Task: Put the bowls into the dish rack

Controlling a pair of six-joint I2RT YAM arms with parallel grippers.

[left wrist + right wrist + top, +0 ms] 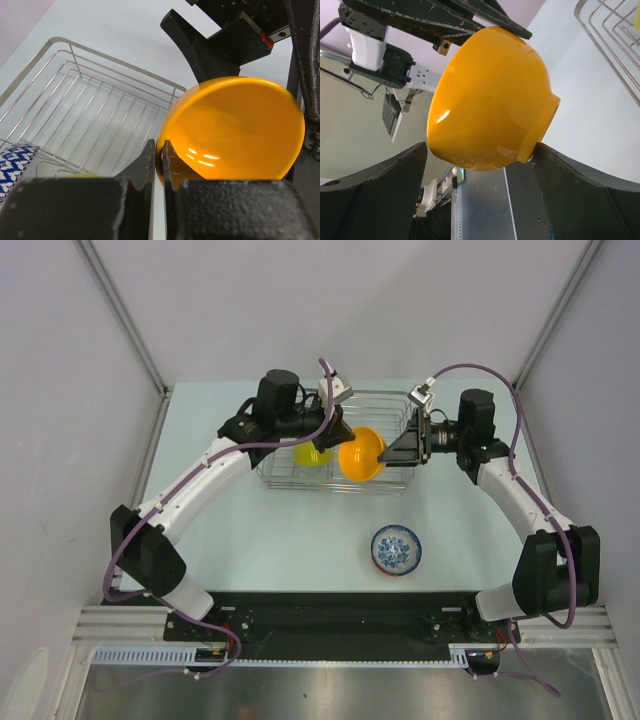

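My left gripper point(159, 150) is shut on the rim of the orange bowl point(235, 130) and holds it tilted on edge over the right part of the silver wire dish rack point(385, 405). My right gripper point(480, 150) is wide open around the same bowl point(490, 100); its right finger point(570, 185) sits at the bowl's foot and the left finger stands apart. A lime-yellow bowl point(312, 454) stands in the rack beside the orange bowl point(361, 454). A bowl with a blue zigzag pattern point(12, 162) lies in the rack's left part. A white bowl with a blue pattern point(396, 549) sits on the table. The red bowl is out of view.
The rack point(100, 115) has thin bars and dividers. Both arms meet over the rack's right end point(612, 30). The table point(260, 540) is pale, with white walls on both sides and at the back.
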